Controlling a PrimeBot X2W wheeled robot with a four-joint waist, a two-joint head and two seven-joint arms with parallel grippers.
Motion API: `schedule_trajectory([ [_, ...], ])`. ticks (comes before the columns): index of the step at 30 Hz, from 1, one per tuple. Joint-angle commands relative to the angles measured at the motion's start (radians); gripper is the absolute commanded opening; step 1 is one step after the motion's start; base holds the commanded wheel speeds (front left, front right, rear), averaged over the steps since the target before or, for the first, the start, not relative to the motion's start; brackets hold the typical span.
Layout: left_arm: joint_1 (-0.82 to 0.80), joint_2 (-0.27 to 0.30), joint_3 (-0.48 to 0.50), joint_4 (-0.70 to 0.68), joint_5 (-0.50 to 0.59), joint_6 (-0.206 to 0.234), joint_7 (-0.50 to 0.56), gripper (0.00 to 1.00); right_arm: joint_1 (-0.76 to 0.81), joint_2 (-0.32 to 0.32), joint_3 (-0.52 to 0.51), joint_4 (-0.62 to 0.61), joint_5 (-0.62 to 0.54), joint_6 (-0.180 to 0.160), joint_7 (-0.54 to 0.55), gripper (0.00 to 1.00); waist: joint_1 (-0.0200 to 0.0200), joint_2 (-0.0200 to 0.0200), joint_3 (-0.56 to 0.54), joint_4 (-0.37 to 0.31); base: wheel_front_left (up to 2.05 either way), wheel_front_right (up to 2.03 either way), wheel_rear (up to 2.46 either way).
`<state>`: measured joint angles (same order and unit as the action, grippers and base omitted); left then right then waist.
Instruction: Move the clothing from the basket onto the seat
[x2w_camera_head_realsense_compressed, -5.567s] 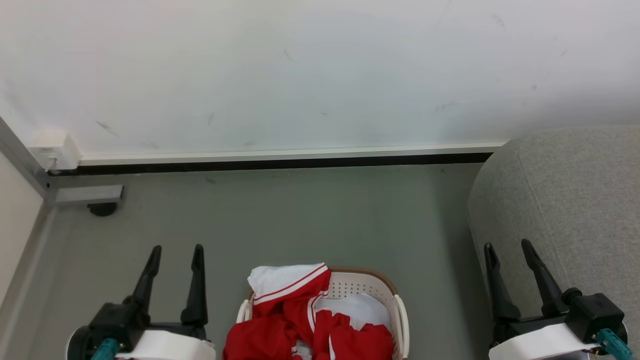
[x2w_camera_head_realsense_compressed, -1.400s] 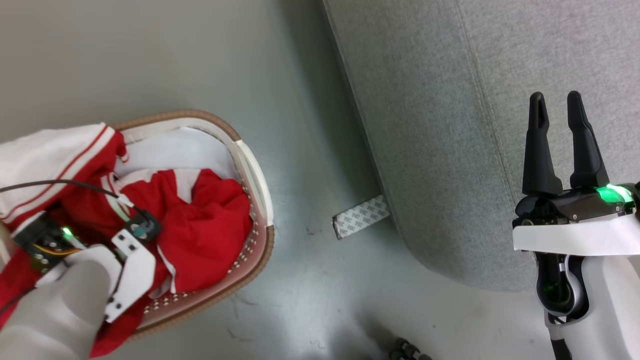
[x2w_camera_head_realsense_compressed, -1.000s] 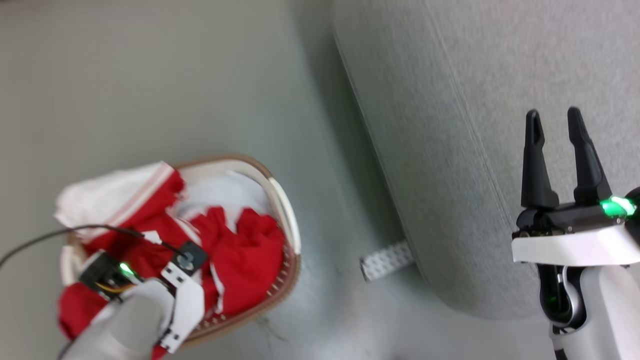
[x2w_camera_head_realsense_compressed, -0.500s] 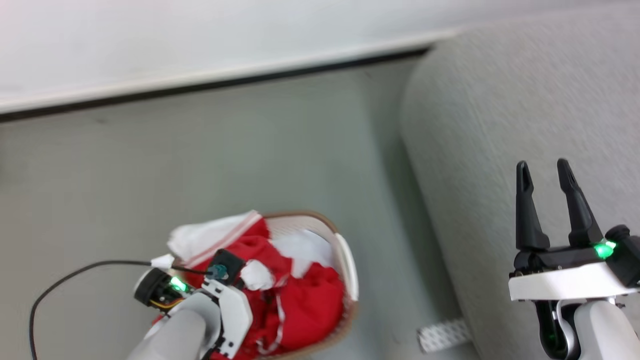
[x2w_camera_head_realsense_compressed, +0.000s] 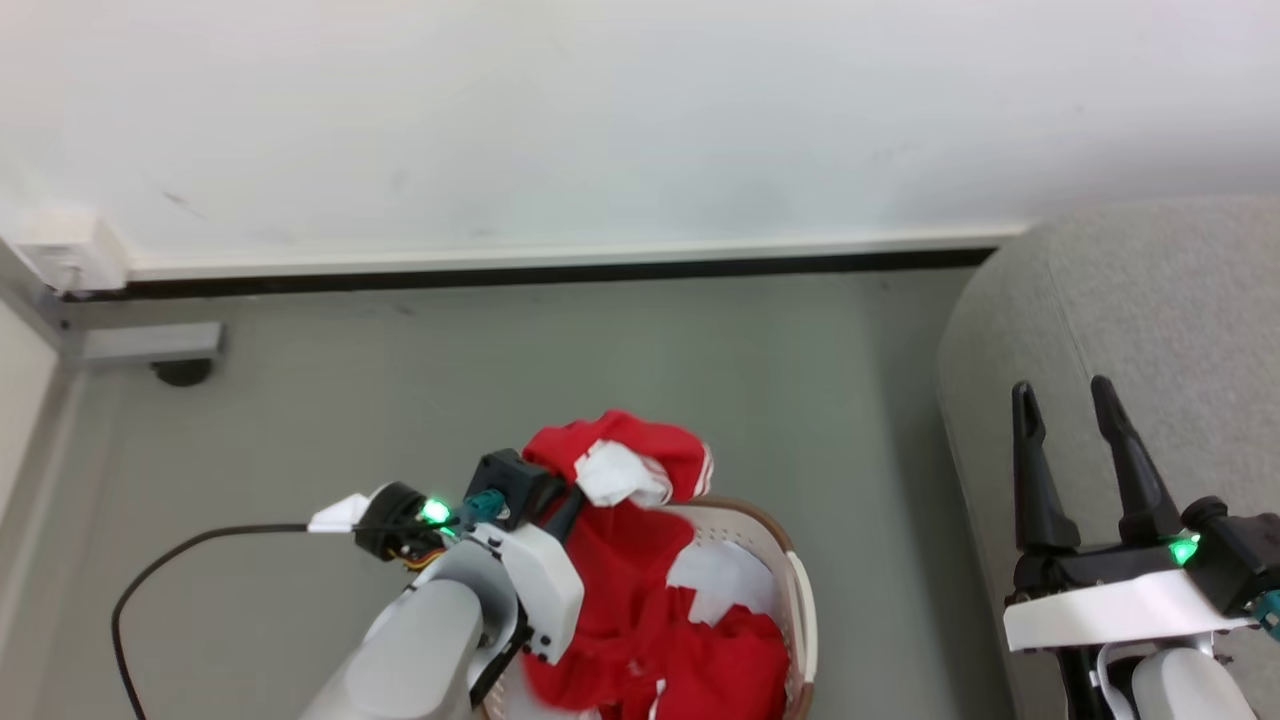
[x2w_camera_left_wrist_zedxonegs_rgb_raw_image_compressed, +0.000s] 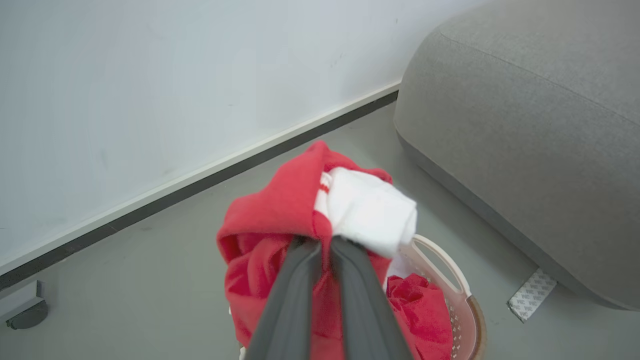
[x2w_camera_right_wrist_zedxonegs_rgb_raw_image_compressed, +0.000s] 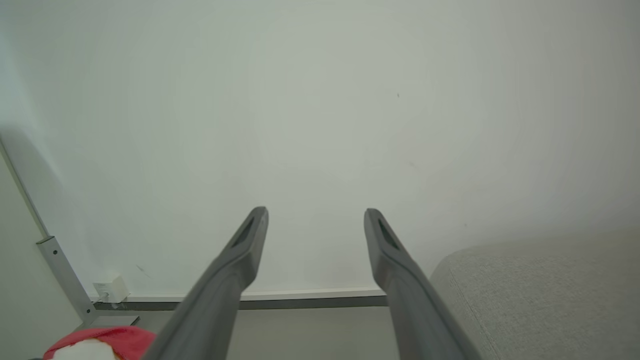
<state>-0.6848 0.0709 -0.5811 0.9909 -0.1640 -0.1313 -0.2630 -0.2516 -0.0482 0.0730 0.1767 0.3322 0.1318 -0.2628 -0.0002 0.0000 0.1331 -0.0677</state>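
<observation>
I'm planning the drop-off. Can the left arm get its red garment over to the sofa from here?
Probably yes: the left end effector is shut on the clothing above the basket, and just open floor separates it from the sofa.

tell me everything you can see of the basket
The basket is a small rounded tub of cream-white plastic with a brown band round its rim, rows of small holes in its walls and a slotted side handle. It stands upright on the grey floor, beside the grey sofa and apart from it. Red and white clothing fills it and rises out of it, one bunch pinched in the shut left pincer above.
</observation>
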Motion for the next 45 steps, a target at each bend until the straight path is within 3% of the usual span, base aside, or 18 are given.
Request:
schedule_trajectory([
  [1, 0.016, 0.006, 0.010, -0.031, -0.018, 0.003, -0.002, 0.00, 0.018, -0.004, 0.002, 0.004, -0.011, -0.002, -0.003, 1.00, 0.0002, 0.0000, -0.031, 0.029, 0.00, 0.00, 0.00],
  [21, 0.054, 0.034, 0.131, -0.529, -0.144, 0.015, 0.016, 0.00, 0.068, -0.004, 0.113, 0.037, 0.024, -0.002, -0.003, 1.00, 0.0002, 0.0000, -0.115, 0.034, 0.00, 0.00, 0.00],
  [33, 0.098, 0.047, 0.139, -0.671, -0.180, 0.040, 0.074, 0.00, 0.059, -0.014, 0.177, 0.059, 0.028, -0.002, -0.003, 1.00, 0.0002, 0.0000, -0.113, 0.029, 0.00, 0.00, 0.00],
  [45, 0.082, 0.039, 0.119, -0.710, -0.201, 0.037, 0.091, 0.00, -0.049, -0.080, 0.461, 0.162, -0.012, -0.002, -0.003, 1.00, 0.0002, 0.0000, -0.103, 0.063, 0.00, 0.00, 0.00],
])
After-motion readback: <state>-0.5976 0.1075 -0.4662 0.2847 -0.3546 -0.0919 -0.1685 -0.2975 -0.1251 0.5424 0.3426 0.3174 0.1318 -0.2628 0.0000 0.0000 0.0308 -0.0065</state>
